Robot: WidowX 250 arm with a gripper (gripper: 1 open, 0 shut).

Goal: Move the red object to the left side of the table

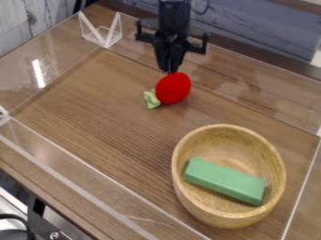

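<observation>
Red fruit [175, 87] lies loose because the gripper's [171, 66] fingers are closed just behind it, apparently around nothing.

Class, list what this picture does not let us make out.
- Gripper fingertips, camera view: blurred, so contact with the red object is unclear.
- Robot arm, camera view: upper part cut off by the top edge.
- Wooden bowl's floor beneath the green block: hidden by the block.

Robot arm [175, 11] enters at top of view, black, approx. vertical. End effector [171, 58] points down, w/ fingertips near each other; exact jaw state n/c from view.
</observation>
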